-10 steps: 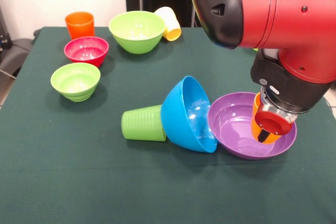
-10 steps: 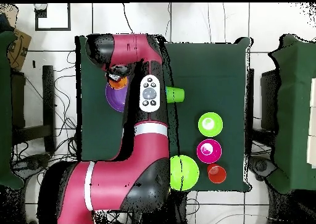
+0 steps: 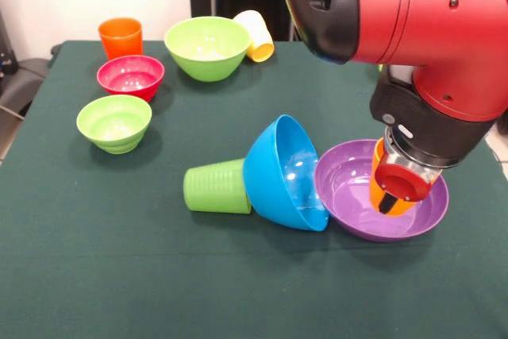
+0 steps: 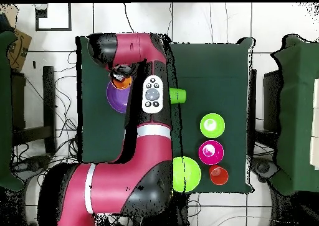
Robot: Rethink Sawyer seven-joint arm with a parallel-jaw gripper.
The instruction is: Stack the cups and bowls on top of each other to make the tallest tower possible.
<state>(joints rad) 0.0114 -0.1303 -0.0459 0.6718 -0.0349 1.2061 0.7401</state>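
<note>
Cups and bowls lie scattered, no tower built: an orange-yellow cup goes into the purple bowl.

Claw, closed on the orange-yellow cup, hangs at the wide purple bowl; cup's height over the bowl's floor, and any contact with it, cannot be judged. By my reading, the step in hand is placing this cup as the tower's base piece; next comes settling it upright, releasing, and lifting straight clear of the rim. Just beside the purple bowl the large blue bowl leans tipped on its side, touching it, with the ribbed green cup lying on the counter against its back. Farther off stand a small lime bowl, red bowl, orange cup, large lime bowl and a toppled pale yellow cup. No brand, label or writing is readable anywhere.
</note>
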